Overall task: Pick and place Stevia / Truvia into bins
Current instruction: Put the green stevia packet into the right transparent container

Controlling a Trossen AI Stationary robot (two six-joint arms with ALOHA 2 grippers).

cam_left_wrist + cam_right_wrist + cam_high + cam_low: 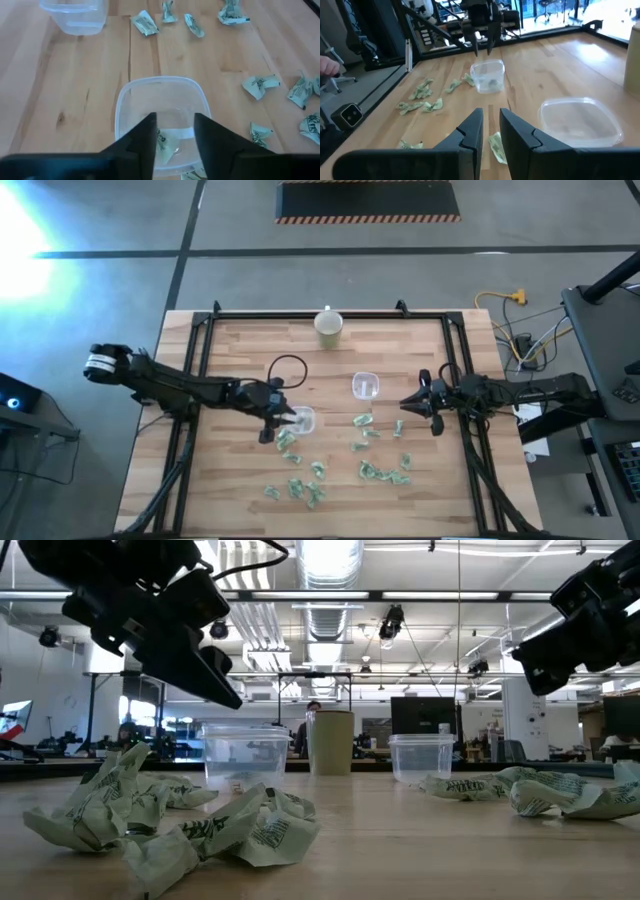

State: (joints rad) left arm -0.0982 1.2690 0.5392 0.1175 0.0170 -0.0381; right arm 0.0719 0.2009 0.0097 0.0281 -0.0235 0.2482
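Crumpled pale green and white Stevia packets (366, 471) lie scattered on the near half of the wooden table (230, 360). Two clear bins stand upright on their bases: one (304, 421) at mid-table, the other (367, 386) farther right. My left gripper (175, 137) hangs open just above the mid-table bin (160, 100), and one packet (166, 143) lies on that bin's floor below the fingers. My right gripper (491, 125) hovers at the right (405, 406), narrowly open and empty, with a packet (496, 147) on the table beneath it.
A cream round cup (329, 326) stands near the table's far edge. A black frame (300, 314) runs along the far and side edges. More packets lie between the bins and the near edge (290, 442). Bare wood shows at the far left.
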